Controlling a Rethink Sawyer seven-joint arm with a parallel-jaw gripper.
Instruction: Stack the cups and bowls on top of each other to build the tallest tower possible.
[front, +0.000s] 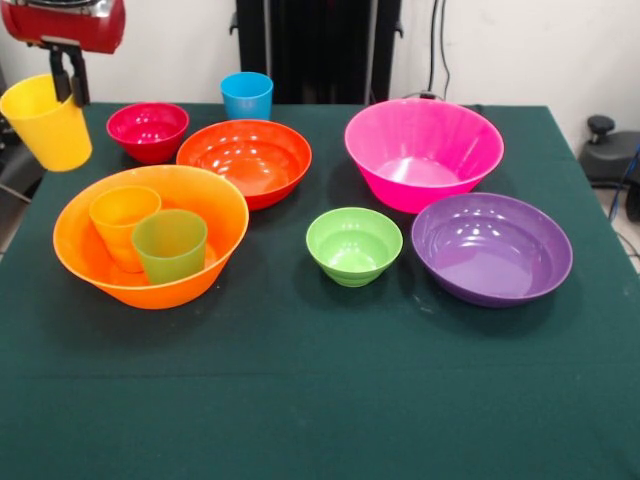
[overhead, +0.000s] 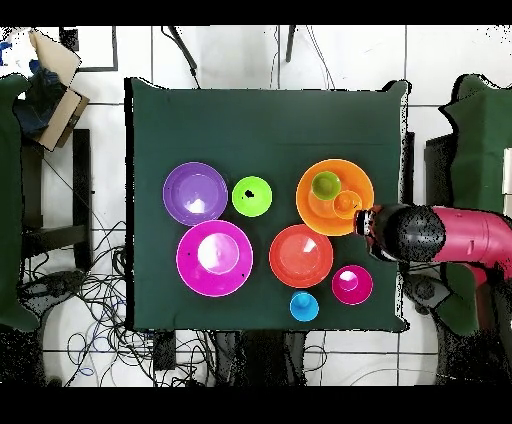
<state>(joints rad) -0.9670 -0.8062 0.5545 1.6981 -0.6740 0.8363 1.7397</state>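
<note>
one yellow cup (front: 46, 122) in the tool's (front: 70, 80) grip, tilted, the arm (overhead: 440, 235) above largely cut off

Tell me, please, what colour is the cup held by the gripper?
Yellow, clearest in the front view.

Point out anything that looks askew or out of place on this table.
The yellow cup hangs tilted from the gripper, off the table's edge. In the large orange bowl, the orange cup and green cup stand side by side, not nested. Nothing is spilled.
</note>
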